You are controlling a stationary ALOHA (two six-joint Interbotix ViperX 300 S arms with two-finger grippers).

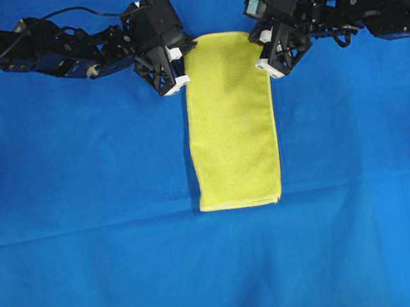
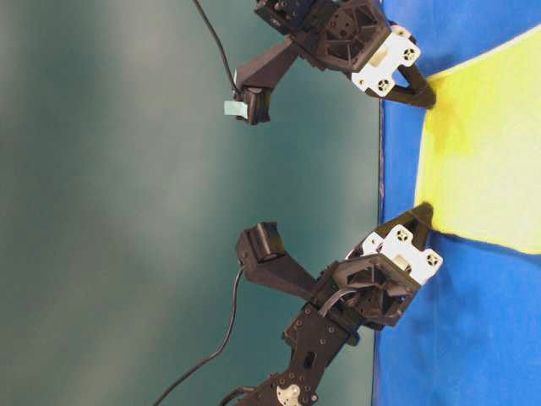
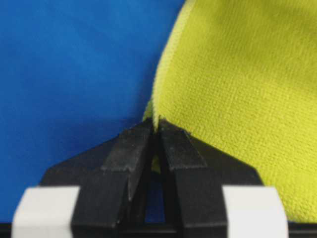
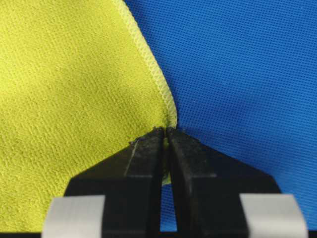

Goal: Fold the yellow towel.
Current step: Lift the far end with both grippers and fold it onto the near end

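Yellow towel (image 1: 231, 123): soft woven cloth, matt, fine looped grain; paler overlock stitching along hem.
Blue cloth (image 1: 79, 179): thin matt fabric, tight mesh-like weave, faint creases.
Left gripper (image 3: 158, 130) and right gripper (image 4: 166, 134): black matt plastic fingers, slightly scuffed at the tips; white smooth plastic blocks at the base

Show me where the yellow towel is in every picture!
Overhead: the yellow towel lies as a long strip in the middle, on the blue cloth.
Table-level: it is at the right edge, between the two grippers.
Left wrist: it fills the right side, its edge pinched in the fingers.
Right wrist: it fills the left side, its corner pinched.
Shared landmark: the blue cloth under the towel, in all four.
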